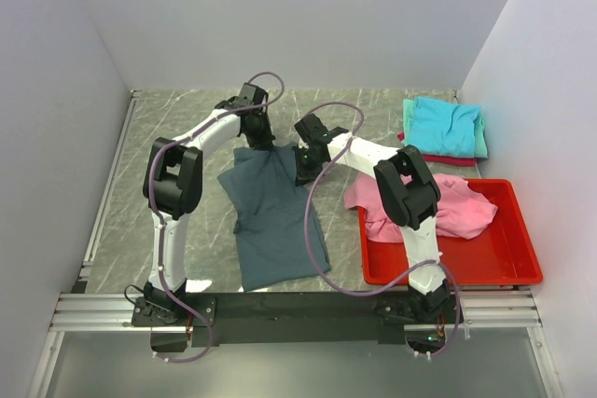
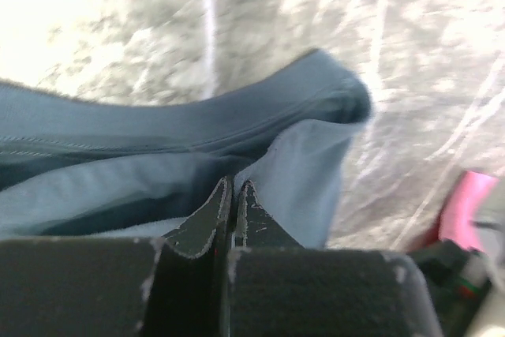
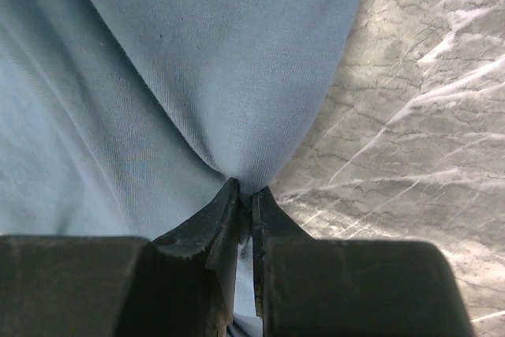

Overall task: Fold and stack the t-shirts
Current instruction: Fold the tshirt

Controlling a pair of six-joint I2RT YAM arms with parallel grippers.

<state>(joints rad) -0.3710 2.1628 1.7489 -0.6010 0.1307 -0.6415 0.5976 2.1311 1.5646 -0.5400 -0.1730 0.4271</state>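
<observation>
— Where's your slate t-shirt (image 1: 275, 221)?
— Centre of the top view, on the table (image 1: 168, 118). Your left gripper (image 2: 234, 195) is pinched on its upper edge, and your right gripper (image 3: 246, 195) is clamped on cloth just beside it.
— The others?
— The pink t-shirt (image 1: 457, 207) is in the red bin (image 1: 504, 263) at lower right, and the folded stack (image 1: 446, 126) is at upper right.

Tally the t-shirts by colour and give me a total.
Slate blue-grey t-shirt: 1
Pink t-shirt: 1
Turquoise t-shirt: 1
Mint t-shirt: 1
Red t-shirt: 1
Total: 5
</observation>
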